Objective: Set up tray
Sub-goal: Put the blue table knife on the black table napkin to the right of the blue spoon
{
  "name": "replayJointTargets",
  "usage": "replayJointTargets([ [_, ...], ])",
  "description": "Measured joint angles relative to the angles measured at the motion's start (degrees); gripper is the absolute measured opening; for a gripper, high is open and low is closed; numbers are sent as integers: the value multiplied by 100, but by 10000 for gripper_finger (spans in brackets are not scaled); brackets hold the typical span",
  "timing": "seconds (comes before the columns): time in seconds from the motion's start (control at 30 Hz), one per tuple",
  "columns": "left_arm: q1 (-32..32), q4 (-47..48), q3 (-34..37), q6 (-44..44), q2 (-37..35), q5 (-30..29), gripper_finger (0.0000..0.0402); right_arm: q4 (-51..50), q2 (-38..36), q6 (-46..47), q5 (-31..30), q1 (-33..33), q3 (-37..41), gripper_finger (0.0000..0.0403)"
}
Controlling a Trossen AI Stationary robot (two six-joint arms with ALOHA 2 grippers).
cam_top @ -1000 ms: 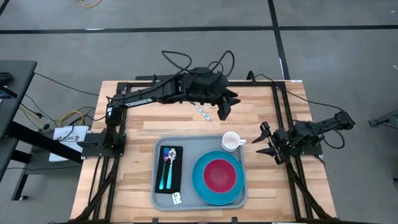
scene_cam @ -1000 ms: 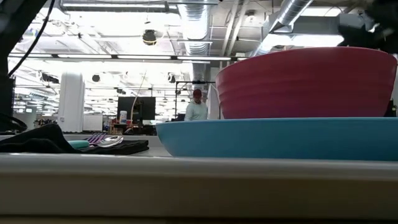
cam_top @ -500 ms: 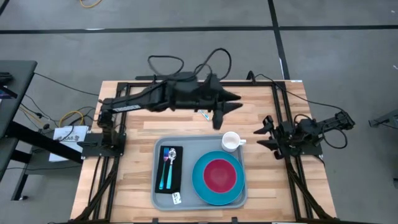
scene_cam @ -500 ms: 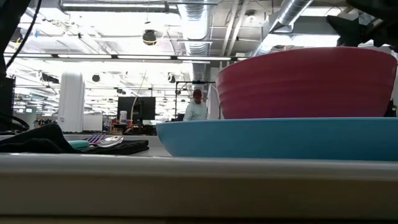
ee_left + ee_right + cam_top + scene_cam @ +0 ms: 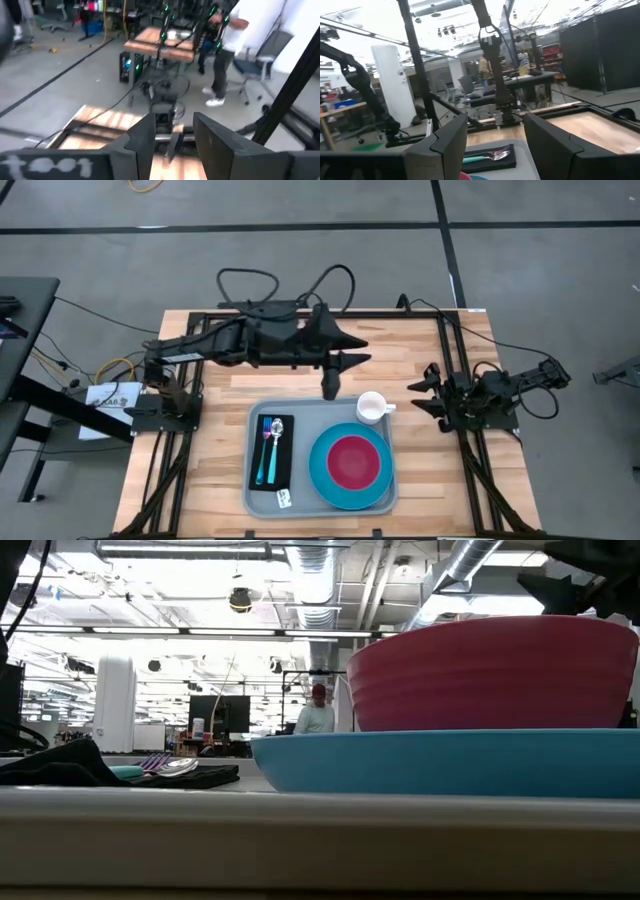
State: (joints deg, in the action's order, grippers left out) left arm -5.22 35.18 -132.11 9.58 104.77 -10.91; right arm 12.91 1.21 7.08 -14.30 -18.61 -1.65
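Note:
The grey-blue tray lies on the wooden table near its front edge. On it a red bowl sits on a round blue plate. A white cup stands at its far right corner. A spoon and fork lie on a black napkin at its left. My left gripper is open and empty, just beyond the tray's far rim and left of the cup. My right gripper is open and empty, to the right of the cup.
Black frame rails run along the table's left, right and far sides. Bare wood lies to the left and right of the tray. A small white tag lies at the tray's near left. People show in the room behind the table.
My left arm has drawn back toward the table's left, and its gripper has gone left and toward the tray's far rim, pointing right, high above the table. My right gripper has shifted a little toward the far edge. The things on the tray have stayed put.

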Motion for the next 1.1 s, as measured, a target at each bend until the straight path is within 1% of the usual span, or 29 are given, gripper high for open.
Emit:
replayJointTargets([
  [0.07, 1, 370, 4, -27, -171, -63, 122, 7, 2, 2, -77, 0, 0, 188],
  [0.17, -12, 643, 2, -128, -444, -126, 122, 74, 34, 2, -159, 0, -2, 188],
  [0.3, -25, 862, 4, -454, -781, -139, 122, 129, 196, 2, -520, 0, -135, 188],
  [0.37, -10, 883, 7, -643, -1019, -47, 122, 179, 345, -1, -693, 2, -243, 188],
  [0.5, 4, 1103, -15, -849, -1625, 109, 122, 603, 726, -6, -936, 18, -404, 188],
  [0.63, 3, 1598, 5, -928, -1976, 221, 122, 1042, 1094, -5, -987, 167, -494, 188],
  [0.67, 3, 1749, 58, -955, -2041, 297, 122, 1115, 1172, -1, -989, 229, -499, 188],
  [0.7, 3, 1707, 184, -998, -2132, 368, 122, 1200, 1260, 2, -989, 285, -512, 188],
  [0.77, 3, 1655, 641, -1077, -2434, 454, 122, 1320, 1366, 2, -988, 412, -514, 188],
  [0.83, 6, 1362, 1400, -1087, -2827, 455, 122, 1496, 1500, 66, -993, 545, -516, 188],
  [0.93, 32, 500, 2957, -1093, -3599, 443, 122, 1632, 1728, 262, -1000, 740, -516, 188],
  [1.0, 91, -341, 4078, -1055, -4248, 441, 122, 1680, 1880, 485, -993, 850, -516, 188],
  [1.1, 207, -1710, 5699, -767, -5387, 430, 122, 1695, 2090, 1028, -988, 966, -516, 188],
])
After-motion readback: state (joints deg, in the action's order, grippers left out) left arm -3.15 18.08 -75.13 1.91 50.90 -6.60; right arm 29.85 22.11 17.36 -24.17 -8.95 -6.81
